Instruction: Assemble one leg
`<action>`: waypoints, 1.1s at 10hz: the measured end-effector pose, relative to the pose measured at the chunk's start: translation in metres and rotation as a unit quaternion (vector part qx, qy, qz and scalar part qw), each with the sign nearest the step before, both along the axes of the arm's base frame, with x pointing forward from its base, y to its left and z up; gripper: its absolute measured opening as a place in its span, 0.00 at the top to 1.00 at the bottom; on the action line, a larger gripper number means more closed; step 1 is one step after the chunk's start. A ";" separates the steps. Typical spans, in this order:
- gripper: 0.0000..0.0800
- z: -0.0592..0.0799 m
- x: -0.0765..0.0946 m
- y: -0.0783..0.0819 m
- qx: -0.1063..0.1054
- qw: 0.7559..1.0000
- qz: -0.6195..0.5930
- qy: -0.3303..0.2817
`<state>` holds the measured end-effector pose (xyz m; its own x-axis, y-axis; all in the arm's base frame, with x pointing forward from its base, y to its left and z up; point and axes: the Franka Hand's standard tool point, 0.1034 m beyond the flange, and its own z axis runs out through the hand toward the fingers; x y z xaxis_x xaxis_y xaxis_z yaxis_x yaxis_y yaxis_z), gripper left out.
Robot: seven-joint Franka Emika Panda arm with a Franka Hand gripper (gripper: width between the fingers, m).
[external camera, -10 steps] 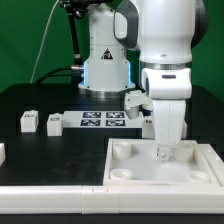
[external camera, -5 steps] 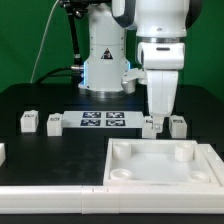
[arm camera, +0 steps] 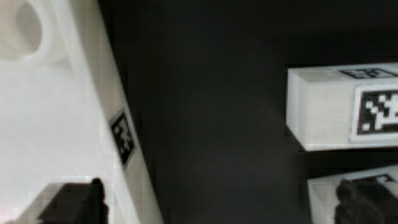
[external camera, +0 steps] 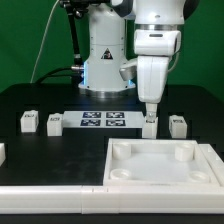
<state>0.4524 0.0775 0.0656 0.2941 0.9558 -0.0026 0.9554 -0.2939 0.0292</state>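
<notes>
In the exterior view my gripper (external camera: pixel 150 108) hangs just above one leg (external camera: pixel 150 126), a small white block with a tag, behind the large square white piece (external camera: pixel 160 165). A second leg (external camera: pixel 178 124) lies to its right. Two more legs (external camera: pixel 29 121) (external camera: pixel 54 122) lie at the exterior view's left. In the wrist view the gripper (arm camera: pixel 222 205) is open with bare black table between its fingers. One tagged leg (arm camera: pixel 352 105) lies ahead, and another leg (arm camera: pixel 356 190) lies beside one fingertip (arm camera: pixel 381 205). The large piece's edge (arm camera: pixel 54 100) lies by the other finger.
The marker board (external camera: pixel 103 121) lies flat between the left and right legs. The robot's base (external camera: pixel 105 60) stands behind it. The black table's front edge runs along the bottom of the exterior view.
The gripper has risen off the large white piece and moved back and slightly to the exterior view's left. It now stands over the legs behind the piece.
</notes>
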 end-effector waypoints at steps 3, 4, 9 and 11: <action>0.19 0.000 0.000 0.001 0.006 0.991 -0.135 0.000; 0.19 -0.001 -0.001 0.002 0.007 0.985 -0.172 0.000; 0.19 -0.009 -0.018 0.033 0.028 0.891 -0.453 0.012; 0.19 -0.011 -0.022 0.050 0.034 0.849 -0.527 0.015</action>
